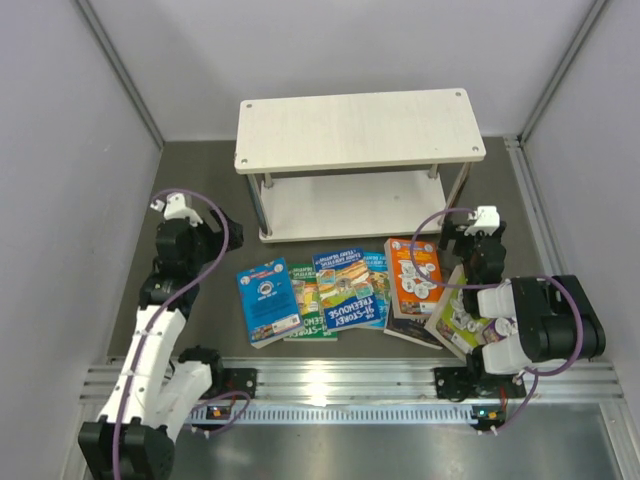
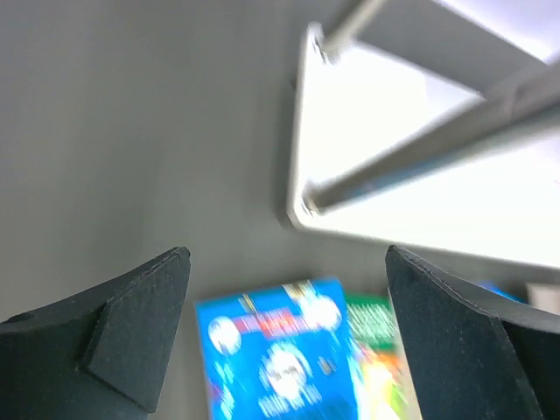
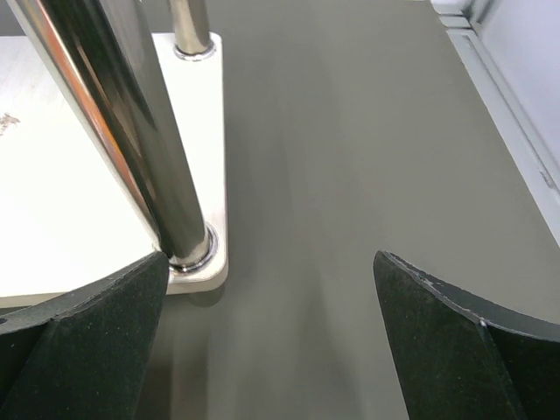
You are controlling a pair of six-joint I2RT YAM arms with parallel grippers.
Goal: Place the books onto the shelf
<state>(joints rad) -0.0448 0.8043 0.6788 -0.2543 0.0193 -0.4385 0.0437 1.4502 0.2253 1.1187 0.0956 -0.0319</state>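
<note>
Black fingers (image 2: pixel 131 332) of the left gripper (image 2: pixel 287 254) fill the lower corners of its wrist view, spread wide with nothing between them. Beyond them, blurred, lie a blue book (image 2: pixel 280 359) and a corner of the shelf (image 2: pixel 376 114). The right gripper (image 3: pixel 269 258) is likewise released and bare, hanging just beside a shiny metal leg (image 3: pixel 157 175) at a corner of the shelf's lower board.

From above, the books (image 1: pixel 345 290) lie flat in an overlapping row on the table (image 1: pixel 200 170), just in front of the shelf. The blue book is at the left, then a green book (image 1: pixel 303 300), a blue Treehouse book (image 1: pixel 350 288) and an orange book (image 1: pixel 413 272) lying on a dark book (image 1: pixel 415 332). A pale lime book (image 1: pixel 455 315) at the right end is partly covered by the right arm's body.

The table is dark grey and matt. An aluminium rail (image 1: pixel 350 375) runs along its near edge, and plain pale walls (image 1: pixel 60 150) close it in on three sides.
</note>
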